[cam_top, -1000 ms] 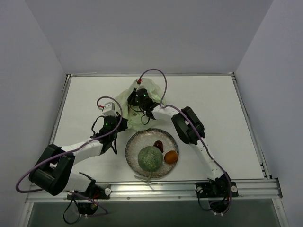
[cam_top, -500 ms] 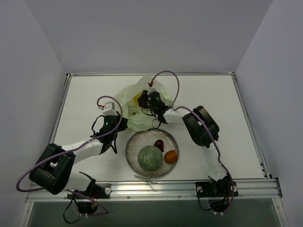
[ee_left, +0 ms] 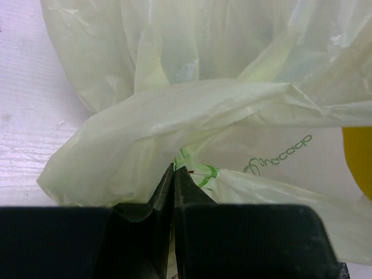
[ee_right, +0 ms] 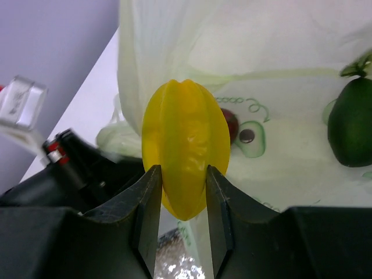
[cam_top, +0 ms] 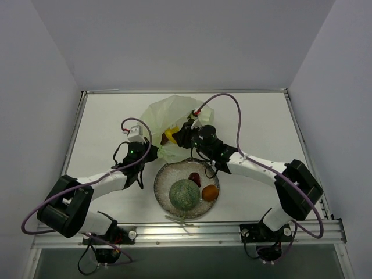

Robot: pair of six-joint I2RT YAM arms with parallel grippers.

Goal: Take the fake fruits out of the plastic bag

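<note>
The pale green plastic bag [cam_top: 168, 116] lies crumpled behind the plate. My left gripper [ee_left: 174, 170] is shut on a fold of the bag [ee_left: 203, 104] at its near left edge. At the bag's mouth, my right gripper [ee_right: 183, 170] is shut on a yellow ribbed fruit [ee_right: 186, 145], which is held well above the table [cam_top: 170, 137]. A dark green fruit [ee_right: 350, 122] rests against the bag [ee_right: 261, 58] to the right. On the speckled glass plate [cam_top: 164, 174] lie the netted green melon [cam_top: 183, 194], an orange [cam_top: 210, 192] and a dark red piece [cam_top: 195, 178].
The plate sits just in front of both grippers, between the arms. White walls close in the table on three sides, and a metal rail [cam_top: 192, 231] runs along the near edge. The right arm's purple cable [cam_top: 232, 110] loops over the back of the table.
My right gripper has closed on the yellow fruit and drawn back out of the bag toward the plate; its elbow swung far to the right. The left gripper has stayed put, gripping the bag.
</note>
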